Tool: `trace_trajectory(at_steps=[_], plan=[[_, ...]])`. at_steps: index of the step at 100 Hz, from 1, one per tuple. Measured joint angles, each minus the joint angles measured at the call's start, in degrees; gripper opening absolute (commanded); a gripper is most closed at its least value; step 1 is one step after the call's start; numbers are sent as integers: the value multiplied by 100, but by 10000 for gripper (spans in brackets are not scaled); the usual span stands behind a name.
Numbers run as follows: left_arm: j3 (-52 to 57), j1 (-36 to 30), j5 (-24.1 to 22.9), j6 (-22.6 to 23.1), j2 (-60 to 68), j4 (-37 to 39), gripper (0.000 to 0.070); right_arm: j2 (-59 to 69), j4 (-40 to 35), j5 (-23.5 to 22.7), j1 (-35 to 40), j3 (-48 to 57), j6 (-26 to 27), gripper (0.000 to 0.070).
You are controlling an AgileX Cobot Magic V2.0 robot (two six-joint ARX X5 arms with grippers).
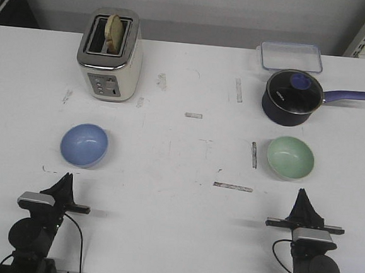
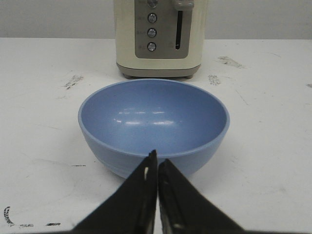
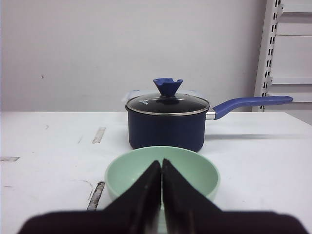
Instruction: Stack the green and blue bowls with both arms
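Front view shows the two arms parked at the near edge of the white table (image 1: 174,237), the left hand (image 1: 65,179) and the right hand (image 1: 302,195) each pointing forward with nothing held. Both wrist views show the fingers pressed together into a single closed point, tips touching.

Just beyond the left hand sits the blue bowl (image 1: 84,144), upright and open side up, apart from the fingertips. Just beyond the right hand sits the green bowl (image 1: 290,157), also upright, with a dark tape mark (image 1: 254,155) beside it on the side toward the table's centre. The two bowls lie well apart, one on each side of the table, at about the same depth.

Farther back on the left, behind the blue bowl, stands a cream toaster (image 1: 110,54) with a slice of bread (image 1: 115,32) sticking out of one slot. Farther back on the right, behind the green bowl, is a dark blue saucepan (image 1: 292,98) with a glass lid, its handle pointing right. Behind that lies a clear plastic container (image 1: 290,56).
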Motion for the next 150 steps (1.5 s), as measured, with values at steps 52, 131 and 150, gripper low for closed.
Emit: trace_trajectory(at_steps=[52,131,150], plan=[[0,0,0,-2,0,0,1,46,-531,-2,2,184,0,0],[0,0,0,-2,0,0,1,4577,-3314,-186,0,3832,306,0],[0,0,0,-2,0,0,1,5676,-4258,-195,-7,5053,485,0]])
